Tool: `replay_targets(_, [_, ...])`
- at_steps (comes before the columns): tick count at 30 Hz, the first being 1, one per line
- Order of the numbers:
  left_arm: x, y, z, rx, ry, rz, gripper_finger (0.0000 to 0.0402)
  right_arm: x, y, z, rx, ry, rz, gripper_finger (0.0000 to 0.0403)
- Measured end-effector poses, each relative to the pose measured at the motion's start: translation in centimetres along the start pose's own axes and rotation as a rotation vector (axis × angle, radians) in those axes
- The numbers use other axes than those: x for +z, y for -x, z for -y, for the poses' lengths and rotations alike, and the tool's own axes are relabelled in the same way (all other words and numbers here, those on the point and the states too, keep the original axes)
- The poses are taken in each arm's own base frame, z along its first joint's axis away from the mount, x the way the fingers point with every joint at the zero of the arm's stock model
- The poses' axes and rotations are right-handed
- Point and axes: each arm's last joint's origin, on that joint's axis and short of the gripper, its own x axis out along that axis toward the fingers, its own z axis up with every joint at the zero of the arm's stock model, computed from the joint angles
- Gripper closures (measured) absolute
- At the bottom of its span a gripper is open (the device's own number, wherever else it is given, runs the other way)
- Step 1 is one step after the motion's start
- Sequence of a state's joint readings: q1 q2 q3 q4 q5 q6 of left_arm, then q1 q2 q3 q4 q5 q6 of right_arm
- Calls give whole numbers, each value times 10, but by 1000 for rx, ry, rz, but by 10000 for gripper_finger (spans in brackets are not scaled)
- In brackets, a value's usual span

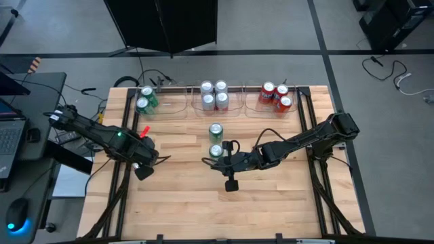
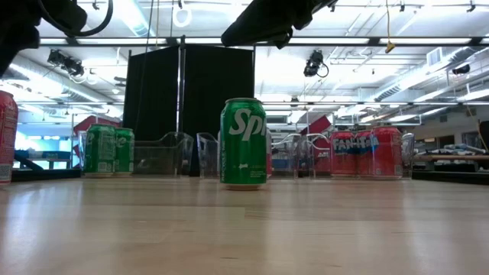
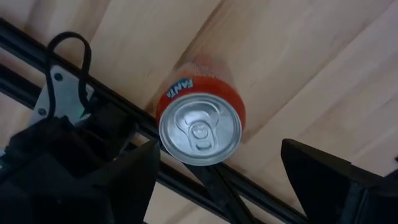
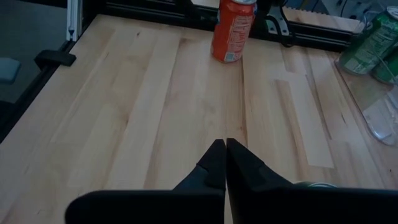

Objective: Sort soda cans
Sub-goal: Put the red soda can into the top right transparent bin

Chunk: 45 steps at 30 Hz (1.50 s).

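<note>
A red soda can (image 1: 144, 131) stands on the table by the left rail. In the left wrist view it (image 3: 200, 124) shows from above. My left gripper (image 3: 221, 155) hovers over it, open, with a finger on either side and no touch. Two green cans (image 1: 215, 130) (image 1: 215, 151) stand mid-table; the low view shows one (image 2: 244, 143). My right gripper (image 1: 209, 160) is shut and sits above the nearer green can, whose top (image 4: 314, 184) peeks out under it. The other cans stand in trays at the far edge.
Three clear trays line the far edge: the left holds two green cans (image 1: 146, 98), the middle several silver cans (image 1: 213, 95), the right three red cans (image 1: 276, 97). Black rails (image 1: 125, 176) run along both table sides. Bare wood lies toward the near edge.
</note>
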State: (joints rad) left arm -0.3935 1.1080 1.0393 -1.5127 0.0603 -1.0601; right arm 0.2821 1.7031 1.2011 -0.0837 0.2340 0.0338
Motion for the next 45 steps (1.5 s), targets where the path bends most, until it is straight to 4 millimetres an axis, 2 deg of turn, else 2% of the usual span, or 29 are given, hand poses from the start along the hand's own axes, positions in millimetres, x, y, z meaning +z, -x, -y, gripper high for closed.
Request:
replay_targets(10, [0,-25,-1,17,-18,-59,64,0,0,-1,19,-1,-1,402])
replay_targets(18, [-1,-36,-7,95,-38,-42,64,0,0,-1,21,-19,-1,402])
replay_targets(25, [2,-36,0,26,-38,-28,66,0,0,-1,21,-23,-2,402])
replay_targets(34, [5,-19,7,-59,-7,13,66,0,0,-1,21,-23,-1,402])
replay_targets(41, [5,-19,8,-73,-3,22,66,0,0,-2,55,-51,-4,401])
replay_targets(45, [5,-25,7,-56,-13,14,68,0,0,-2,75,-72,-6,402])
